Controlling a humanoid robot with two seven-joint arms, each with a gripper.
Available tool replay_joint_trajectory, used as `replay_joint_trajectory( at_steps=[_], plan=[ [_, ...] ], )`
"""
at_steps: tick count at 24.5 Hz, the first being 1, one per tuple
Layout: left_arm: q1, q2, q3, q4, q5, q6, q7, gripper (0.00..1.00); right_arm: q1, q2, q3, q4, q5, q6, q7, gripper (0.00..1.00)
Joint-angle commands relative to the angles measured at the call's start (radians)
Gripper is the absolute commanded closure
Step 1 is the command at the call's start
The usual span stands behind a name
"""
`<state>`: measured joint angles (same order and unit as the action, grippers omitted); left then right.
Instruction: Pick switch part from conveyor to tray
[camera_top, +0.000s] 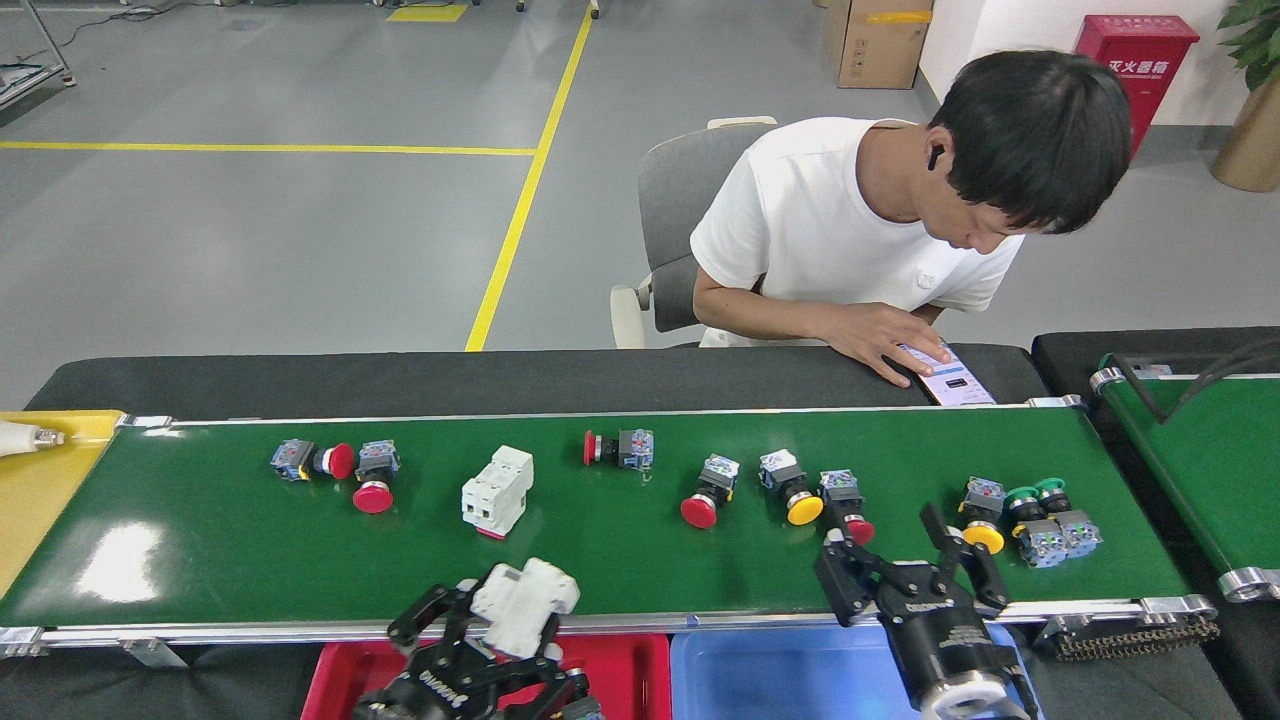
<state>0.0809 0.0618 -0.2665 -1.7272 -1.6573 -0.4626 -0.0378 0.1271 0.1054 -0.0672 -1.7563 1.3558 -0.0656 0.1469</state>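
The conveyor (250, 545) carries several switch parts: red push buttons (375, 482), a white breaker (497, 490), yellow buttons (790, 490) and green ones (1040, 520). My left gripper (510, 630) is shut on a white breaker part (525, 600), held above the near rail over the red tray (335, 670). Over the belt's near right side my right gripper (885, 545) stands open with nothing in it, just in front of a red button (847, 508) and a yellow button (982, 518). The blue tray (780, 670) lies below it.
A person in a white shirt sits behind the belt with a hand (885, 345) on a phone at the far rail. A yellow tray (40, 490) sits at the left end. A second green belt (1200, 450) runs at the right.
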Motion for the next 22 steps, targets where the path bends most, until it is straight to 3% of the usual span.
replay_joint_trajectory(
  at_steps=[1, 4, 5, 6, 7, 12, 17, 22],
  plan=[
    [-0.036, -0.010, -0.080, 0.023, -0.052, -0.001, -0.002, 0.85, 0.022, -0.018, -0.017, -0.011, -0.003, -0.020, -0.036, 0.00],
    [-0.070, -0.053, -0.234, 0.106, -0.140, 0.005, -0.007, 0.74, 0.063, -0.053, -0.016, -0.012, -0.003, -0.042, -0.075, 0.00],
    [-0.072, -0.062, -0.252, 0.129, -0.160, 0.007, -0.007, 0.61, 0.065, -0.053, -0.016, -0.012, -0.003, -0.042, -0.081, 0.00],
    [-0.072, -0.085, -0.261, 0.156, -0.184, 0.013, -0.007, 0.34, 0.066, -0.056, -0.016, -0.012, -0.003, -0.042, -0.082, 0.00],
    [-0.075, -0.105, -0.261, 0.178, -0.196, 0.013, -0.007, 0.00, 0.066, -0.056, -0.017, -0.012, -0.003, -0.042, -0.084, 0.00],
    [-0.082, -0.114, -0.255, 0.179, -0.202, 0.015, -0.007, 0.00, 0.066, -0.056, -0.017, -0.011, -0.003, -0.042, -0.082, 0.00],
    [-0.066, -0.119, -0.165, 0.104, -0.171, 0.010, -0.007, 0.00, 0.060, -0.053, -0.016, -0.011, -0.003, -0.040, -0.079, 0.00],
    [-0.021, -0.112, 0.084, 0.032, 0.004, 0.012, -0.007, 0.00, -0.053, -0.013, 0.096, 0.047, 0.011, -0.016, -0.023, 0.00]
  ],
)
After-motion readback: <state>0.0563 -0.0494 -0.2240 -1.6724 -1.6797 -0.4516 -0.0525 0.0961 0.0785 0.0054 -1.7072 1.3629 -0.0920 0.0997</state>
